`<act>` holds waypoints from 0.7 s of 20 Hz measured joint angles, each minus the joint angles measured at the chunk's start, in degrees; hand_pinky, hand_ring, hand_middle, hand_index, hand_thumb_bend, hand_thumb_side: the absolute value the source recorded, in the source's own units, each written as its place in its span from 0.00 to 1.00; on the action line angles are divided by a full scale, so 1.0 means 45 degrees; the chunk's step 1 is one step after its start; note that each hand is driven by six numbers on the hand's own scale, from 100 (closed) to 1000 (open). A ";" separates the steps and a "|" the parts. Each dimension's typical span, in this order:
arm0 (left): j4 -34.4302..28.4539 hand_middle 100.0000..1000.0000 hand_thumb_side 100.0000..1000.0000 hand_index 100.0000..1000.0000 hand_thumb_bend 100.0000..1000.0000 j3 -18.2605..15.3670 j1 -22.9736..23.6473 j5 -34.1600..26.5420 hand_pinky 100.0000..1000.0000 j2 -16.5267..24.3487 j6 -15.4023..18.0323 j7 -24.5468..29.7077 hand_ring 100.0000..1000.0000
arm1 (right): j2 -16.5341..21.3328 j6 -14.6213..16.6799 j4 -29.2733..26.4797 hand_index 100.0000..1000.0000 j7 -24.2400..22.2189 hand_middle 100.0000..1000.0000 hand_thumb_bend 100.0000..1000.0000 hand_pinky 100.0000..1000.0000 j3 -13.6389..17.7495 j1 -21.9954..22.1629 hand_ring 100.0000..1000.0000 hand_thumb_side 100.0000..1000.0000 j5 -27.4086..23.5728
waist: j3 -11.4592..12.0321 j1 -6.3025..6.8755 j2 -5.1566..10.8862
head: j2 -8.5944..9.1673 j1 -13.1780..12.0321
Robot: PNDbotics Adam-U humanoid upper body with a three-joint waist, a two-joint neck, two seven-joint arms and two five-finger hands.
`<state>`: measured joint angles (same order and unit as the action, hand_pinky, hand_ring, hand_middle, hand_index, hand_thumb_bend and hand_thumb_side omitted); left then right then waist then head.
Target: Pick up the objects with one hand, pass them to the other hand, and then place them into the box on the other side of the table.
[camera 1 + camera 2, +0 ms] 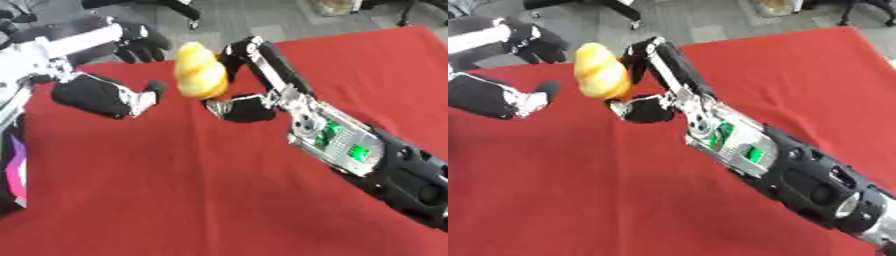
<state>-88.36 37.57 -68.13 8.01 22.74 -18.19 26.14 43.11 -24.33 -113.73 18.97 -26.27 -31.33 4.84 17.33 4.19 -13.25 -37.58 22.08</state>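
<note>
Currently, mid-handover above the red table (175, 200), my right hand (249, 102) pinches the yellow object (200, 71) between curled fingers and thumb, while my left hand (105, 95), fingers open just left, must close round it next.

Red cloth (219, 200) covers table; grey floor (262, 20) beyond; black chair base (179, 10) at far edge.

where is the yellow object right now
The yellow object is off the red table, upper centre of the view, held in the right hand, with the open left hand just beside it.
</note>
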 measured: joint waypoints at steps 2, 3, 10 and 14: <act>0.0049 0.73 0.12 0.88 0.00 0.0006 0.0000 -0.0044 0.84 -0.0046 -0.0016 0.0016 0.80 | -0.0002 0.0013 0.0000 0.39 -0.0015 0.25 0.29 0.73 -0.0003 -0.0038 0.45 0.00 0.0005 | 0.0000 0.0000 0.0000 | 0.0001 -0.0023; 0.0080 0.73 0.12 0.89 0.00 0.0007 0.0000 -0.0053 0.84 -0.0050 -0.0033 0.0033 0.80 | -0.0004 0.0023 0.0000 0.39 -0.0025 0.25 0.29 0.73 -0.0005 -0.0048 0.45 0.00 0.0011 | 0.0000 0.0000 0.0000 | 0.0002 -0.0041; 0.0391 0.73 0.12 0.89 0.00 0.0011 0.0000 0.0007 0.84 -0.0302 -0.0197 0.0171 0.80 | -0.0023 0.0074 0.0000 0.39 -0.0054 0.25 0.29 0.73 -0.0070 -0.0096 0.45 0.00 0.0046 | -0.0004 0.0000 0.0000 | 0.0044 -0.0051; 0.0554 0.73 0.12 0.90 0.00 0.0010 0.0000 0.0042 0.85 -0.0447 -0.0315 0.0125 0.80 | -0.0104 0.0131 0.0000 0.39 -0.0098 0.25 0.29 0.73 -0.0076 -0.0106 0.45 0.00 0.0067 | -0.0018 0.0000 -0.0027 | 0.0044 -0.0061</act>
<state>-85.87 37.61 -68.13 8.19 20.73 -19.61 26.70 42.64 -23.74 -113.73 18.53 -26.62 -31.81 5.14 17.25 4.19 -13.38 -37.38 21.80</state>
